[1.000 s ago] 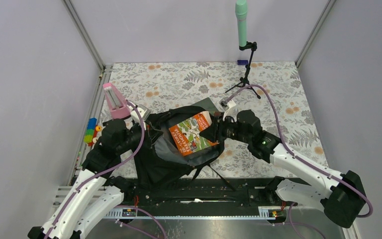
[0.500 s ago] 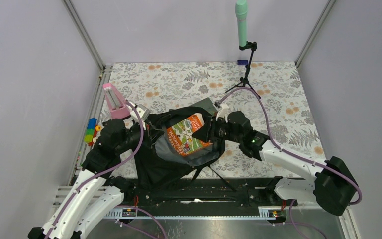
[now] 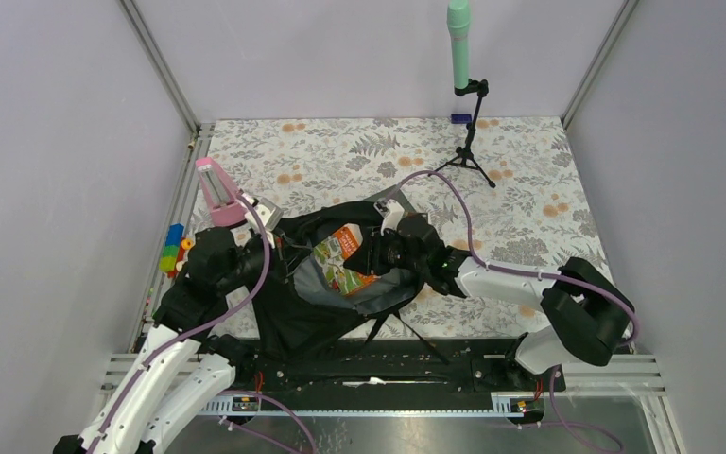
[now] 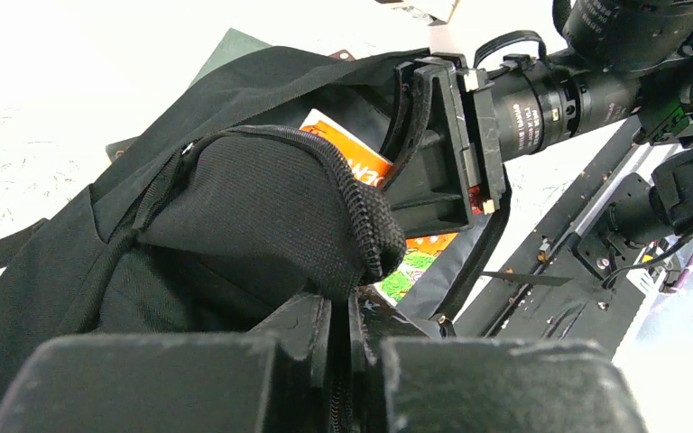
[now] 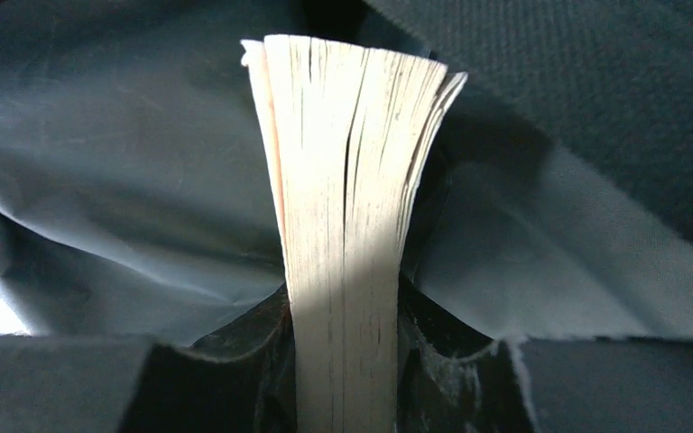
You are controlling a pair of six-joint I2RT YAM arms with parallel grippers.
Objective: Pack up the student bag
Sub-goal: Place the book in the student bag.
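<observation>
The student bag (image 3: pixel 317 303), a black backpack with a grey lining, lies open between the arms. My left gripper (image 3: pixel 277 252) is shut on the zippered rim of its opening (image 4: pixel 361 225), lifting it. My right gripper (image 3: pixel 385 252) is shut on a book (image 3: pixel 343 262) with an orange and green cover and reaches into the mouth of the bag. In the right wrist view the book's pale page edge (image 5: pixel 347 198) stands between my fingers, with grey lining (image 5: pixel 126 180) around it. In the left wrist view the orange cover (image 4: pixel 365 167) shows behind the rim, with the right gripper (image 4: pixel 433 158) on it.
A dark green notebook (image 3: pixel 394 200) lies under the bag's far edge. A pink wedge-shaped thing (image 3: pixel 216 194) and coloured toy blocks (image 3: pixel 174 248) sit at the left. A green microphone on a tripod (image 3: pixel 460 57) stands at the back. A black rail (image 3: pixel 406 364) runs along the near edge.
My right arm has pushed left, carrying the book deeper into the bag's opening, so less of the cover shows. My left gripper has kept its hold on the rim.
</observation>
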